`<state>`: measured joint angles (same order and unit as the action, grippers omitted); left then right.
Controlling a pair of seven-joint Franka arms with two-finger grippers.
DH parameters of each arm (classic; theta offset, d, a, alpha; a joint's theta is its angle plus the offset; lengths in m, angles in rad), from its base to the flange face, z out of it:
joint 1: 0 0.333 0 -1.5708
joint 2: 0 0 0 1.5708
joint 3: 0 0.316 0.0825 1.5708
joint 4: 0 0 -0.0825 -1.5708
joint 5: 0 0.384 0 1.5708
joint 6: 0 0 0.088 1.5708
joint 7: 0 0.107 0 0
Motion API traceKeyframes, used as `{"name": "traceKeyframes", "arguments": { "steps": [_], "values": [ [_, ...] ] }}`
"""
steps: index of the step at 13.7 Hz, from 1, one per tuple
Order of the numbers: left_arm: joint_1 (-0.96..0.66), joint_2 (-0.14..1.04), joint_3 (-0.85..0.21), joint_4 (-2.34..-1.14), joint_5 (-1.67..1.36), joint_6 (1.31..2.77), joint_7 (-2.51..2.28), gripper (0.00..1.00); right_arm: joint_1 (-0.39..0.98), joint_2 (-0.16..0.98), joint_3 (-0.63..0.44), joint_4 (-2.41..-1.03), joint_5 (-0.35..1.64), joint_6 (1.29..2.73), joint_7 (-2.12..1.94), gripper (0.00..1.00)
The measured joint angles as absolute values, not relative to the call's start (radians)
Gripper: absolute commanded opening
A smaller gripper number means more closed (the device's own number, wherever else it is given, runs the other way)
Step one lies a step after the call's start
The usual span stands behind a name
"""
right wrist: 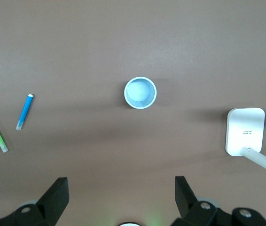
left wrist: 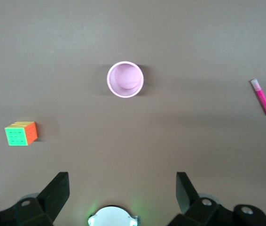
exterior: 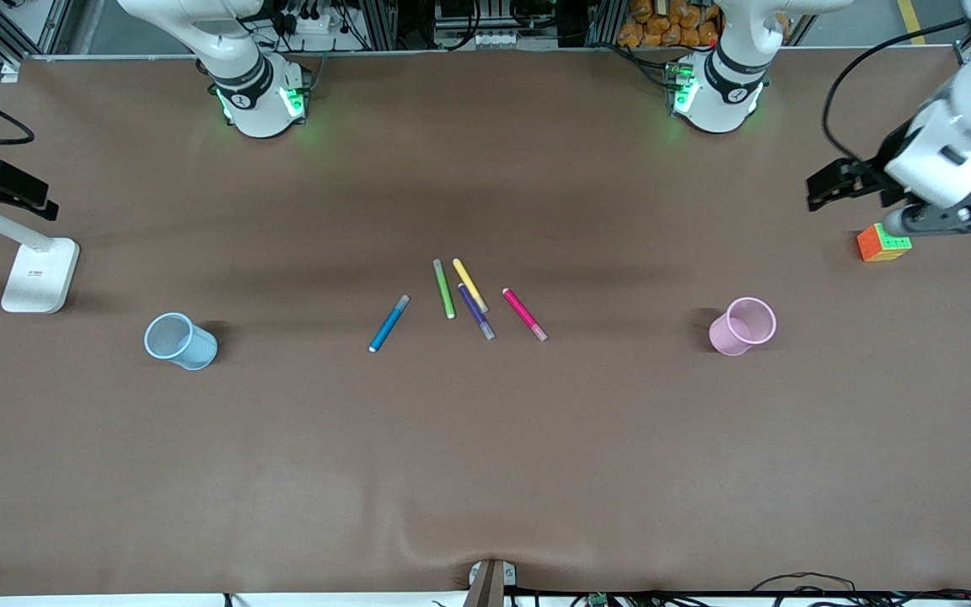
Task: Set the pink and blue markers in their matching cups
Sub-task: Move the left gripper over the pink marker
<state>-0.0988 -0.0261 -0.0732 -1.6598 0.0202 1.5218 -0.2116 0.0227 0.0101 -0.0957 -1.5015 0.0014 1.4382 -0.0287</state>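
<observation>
Nothing placed yet, by the look of it: both cups stand empty and both task pens lie flat on the desk (exterior: pixel 485 472).

The left gripper (left wrist: pixel 122 188) hangs high over the left arm's end of the desk, jaws spread wide and holding nothing. Below it sits a colourful puzzle cube (exterior: pixel 883 243). The pink cup (exterior: pixel 743 325) stands upright nearer the desk's middle than that gripper, well apart from it. The pink marker (exterior: pixel 525 314) lies farther still toward the middle, past the cup.

The right gripper (right wrist: pixel 121 188) is just as open and empty, held high over the right arm's end of the desk. Its wrist view looks straight down on the blue cup (exterior: pixel 179 341), with a white lamp stand (exterior: pixel 40 274) to one side. The blue marker (exterior: pixel 389 323) lies out toward the middle, well clear of this gripper.

Between the two task pens lie three others: a green pen (exterior: pixel 444 289), a yellow pen (exterior: pixel 469 284) and a purple pen (exterior: pixel 476 312), the yellow and purple touching or nearly so.

So my read: the whole job is left. Each marker needs picking and dropping into its own colour of cup.
</observation>
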Motion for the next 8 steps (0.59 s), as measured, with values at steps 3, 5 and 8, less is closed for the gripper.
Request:
{"name": "traceKeyframes", "arguments": {
  "steps": [3, 5, 8],
  "values": [
    [-0.104, 0.015, -0.118, -1.66, 0.02, 1.548, -0.28, 1.0, 0.023, 0.01, -0.096, -1.501, 0.001, 1.438, -0.029, 1.0],
    [-0.104, 0.042, -0.142, -1.66, 0.02, 1.565, -0.317, 1.0, 0.023, 0.01, -0.096, -1.502, 0.001, 1.438, -0.029, 1.0],
    [-0.104, 0.079, -0.188, -1.66, 0.02, 1.596, -0.403, 1.0, 0.023, 0.01, -0.096, -1.502, 0.001, 1.438, -0.029, 1.0]
  ]
}}
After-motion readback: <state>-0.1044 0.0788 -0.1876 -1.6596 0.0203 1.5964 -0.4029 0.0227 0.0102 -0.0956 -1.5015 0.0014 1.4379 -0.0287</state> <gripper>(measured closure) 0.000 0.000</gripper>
